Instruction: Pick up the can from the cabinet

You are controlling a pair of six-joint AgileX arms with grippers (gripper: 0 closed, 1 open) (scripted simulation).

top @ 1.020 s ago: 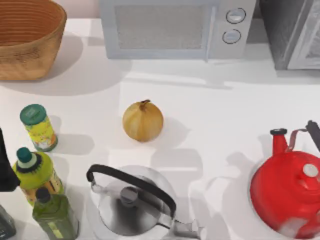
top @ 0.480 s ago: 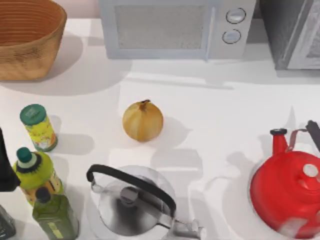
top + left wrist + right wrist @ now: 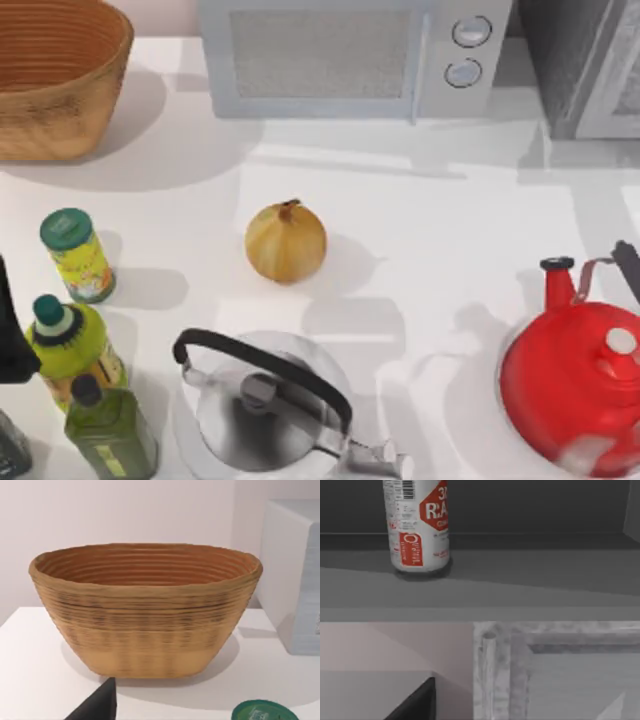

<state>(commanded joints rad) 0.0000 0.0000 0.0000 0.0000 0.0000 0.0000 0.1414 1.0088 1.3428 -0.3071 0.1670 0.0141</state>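
One can [image 3: 418, 527], white with red labelling, stands upright on a dark grey shelf [image 3: 520, 575] inside the cabinet [image 3: 585, 70], ahead of the right arm's wrist camera and above a pale framed panel [image 3: 555, 670]. Whether the right end effector is open or closed cannot be told. The left arm sits at the bench's [image 3: 450, 230] left edge; its end effector's opening cannot be told either. Ahead of the left wrist camera stands a woven basket [image 3: 145, 607], with a green-capped bottle [image 3: 76, 255] nearer and a microwave [image 3: 355, 55] beside the basket. An onion [image 3: 286, 241], a steel kettle [image 3: 265, 410] and a red kettle [image 3: 575, 385] rest on the bench.
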